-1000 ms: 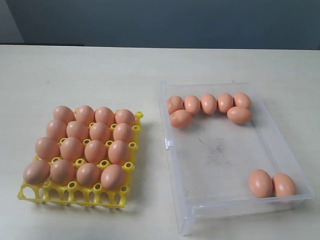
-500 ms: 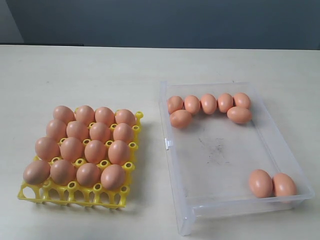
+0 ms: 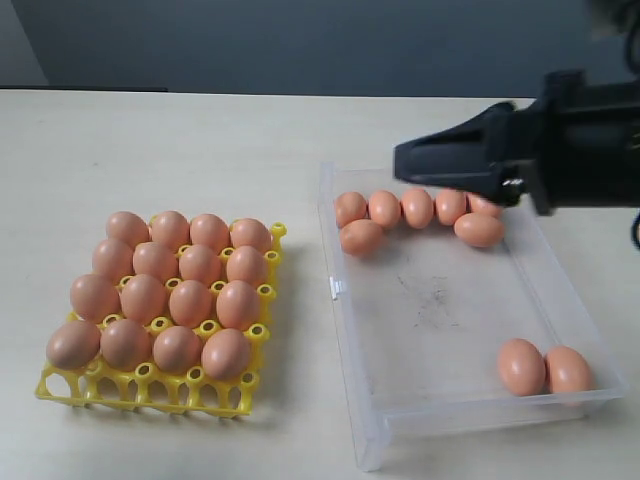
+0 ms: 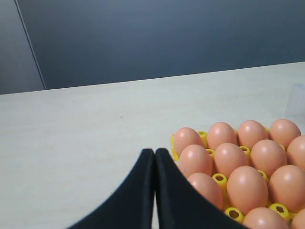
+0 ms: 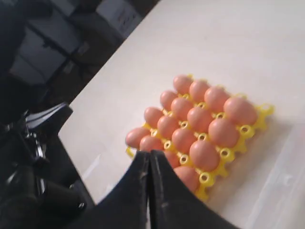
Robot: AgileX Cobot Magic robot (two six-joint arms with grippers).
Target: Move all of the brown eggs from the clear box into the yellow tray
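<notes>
The yellow tray [image 3: 262, 330] sits on the left of the table, filled with brown eggs [image 3: 190, 300]. The clear box [image 3: 440, 300] on the right holds several brown eggs along its far wall [image 3: 417, 207] and two at its near right corner [image 3: 522, 366]. My right gripper [image 3: 398, 160] reaches in from the right above the box's far end, jaws pressed together with nothing in them. The left gripper [image 4: 154, 151] is shut and empty beside the tray [image 4: 220, 180]; it does not show in the exterior view. The right wrist view shows the tray [image 5: 248, 129] past the shut right gripper [image 5: 148, 153].
The light table [image 3: 200, 150] stretches around tray and box, with a dark wall behind. The box has a small latch tab [image 3: 337, 288] on its left wall. In the right wrist view, dark robot parts [image 5: 28, 157] and boxes lie beyond the table edge.
The right arm has swung into the exterior view from the right, over the far end of the clear box. The eggs, tray and box have not moved.
</notes>
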